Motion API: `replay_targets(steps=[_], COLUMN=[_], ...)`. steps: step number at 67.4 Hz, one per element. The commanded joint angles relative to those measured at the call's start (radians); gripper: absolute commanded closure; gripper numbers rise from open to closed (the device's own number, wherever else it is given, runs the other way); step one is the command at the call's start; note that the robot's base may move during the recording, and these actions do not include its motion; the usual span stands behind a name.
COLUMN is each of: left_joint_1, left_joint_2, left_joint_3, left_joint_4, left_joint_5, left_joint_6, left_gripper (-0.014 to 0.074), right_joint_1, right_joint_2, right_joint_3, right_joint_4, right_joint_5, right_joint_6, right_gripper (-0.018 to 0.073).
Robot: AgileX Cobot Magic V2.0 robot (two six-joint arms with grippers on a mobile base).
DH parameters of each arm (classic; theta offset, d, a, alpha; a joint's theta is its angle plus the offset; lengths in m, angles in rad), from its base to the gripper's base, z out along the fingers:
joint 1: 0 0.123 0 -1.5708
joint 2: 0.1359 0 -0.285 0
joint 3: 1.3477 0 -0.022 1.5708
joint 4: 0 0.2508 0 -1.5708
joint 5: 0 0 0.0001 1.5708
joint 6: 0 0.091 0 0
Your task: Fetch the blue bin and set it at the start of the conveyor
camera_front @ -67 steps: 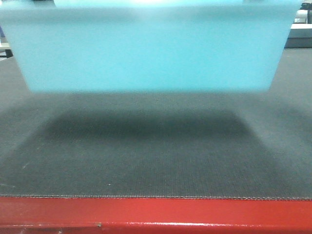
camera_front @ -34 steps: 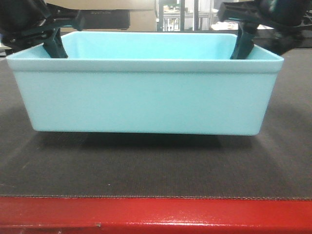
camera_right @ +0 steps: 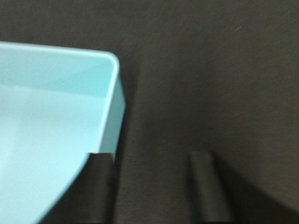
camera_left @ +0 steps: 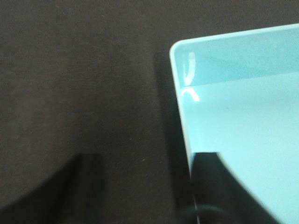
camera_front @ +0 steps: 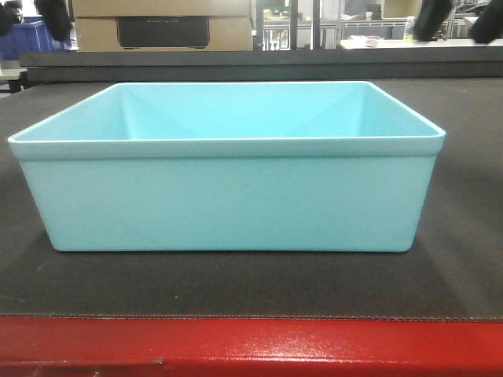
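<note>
The pale turquoise blue bin (camera_front: 228,200) rests flat on the dark grey conveyor belt (camera_front: 236,283), just behind its red front edge (camera_front: 251,342). My left gripper (camera_left: 147,186) is open and empty, above the bin's left wall (camera_left: 233,116), with one finger over the belt and one over the inside. My right gripper (camera_right: 154,189) is open and empty above the bin's right wall (camera_right: 56,121), astride it the same way. In the front view only dark finger tips show at the top left (camera_front: 53,17) and top right (camera_front: 432,17), well above the rim.
Behind the belt stand a cardboard box with a dark slot (camera_front: 161,23), a dark royal-blue bin (camera_front: 27,39) at far left and metal shelving (camera_front: 314,23). Belt (camera_left: 84,84) stretches on both sides of the bin.
The bin came down from the air onto the belt. Both grippers, which held its side walls half a second ago, have let go and risen above it.
</note>
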Motion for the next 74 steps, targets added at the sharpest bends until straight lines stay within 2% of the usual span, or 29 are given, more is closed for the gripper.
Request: replay_targets(steps=[1,5,8,16,25,31,34,53,64,74], left_joint_1=[0.017,0.042,0.059,0.113,0.193,0.231,0.240,0.242,0.242,0.242], left_joint_2=[-0.051,-0.080,-0.099,-0.152,-0.222,-0.287,-0.324,-0.646,-0.861,-1.036], left_joint_3=[0.012,0.043,0.071,0.163,0.303,0.410,0.469,0.773,0.888,0.940], left_joint_4=[0.010,0.010,0.008,-0.011,-0.145,-0.241,-0.264,-0.264,-0.262,-0.251], left_joint_5=[0.023,0.021,0.014,-0.017,-0.095,-0.177,-0.220,-0.487,-0.609,-0.647], left_joint_6=[0.005,0.008,0.017,0.057,0.132,0.203,0.223,0.223,0.223,0.223], left_gripper=[0.0522,0.0697,0.0706,0.0707,0.0707,0.0707,0.0707,0.0707,0.0707,0.0707], right_joint_1=[-0.036,-0.057,-0.065,-0.069,-0.069,-0.069,-0.069,-0.069,-0.069,-0.069], right_joint_2=[-0.069,-0.108,-0.133,-0.204,-0.301,-0.385,-0.425,-0.732,-0.947,-1.125], right_joint_3=[0.004,0.016,0.032,0.110,0.279,0.414,0.479,0.808,0.882,0.890], right_joint_4=[-0.035,-0.058,-0.082,-0.135,-0.137,-0.137,-0.137,-0.137,-0.137,-0.137], right_joint_5=[0.010,0.010,0.010,-0.006,-0.085,-0.179,-0.220,-0.425,-0.447,-0.453], right_joint_6=[-0.006,-0.006,-0.006,-0.006,-0.006,-0.006,-0.006,-0.006,-0.006,-0.006], right_gripper=[0.0498,0.0641,0.0728,0.0720,0.0720,0.0720,0.0720,0.0720,0.0720,0.0720])
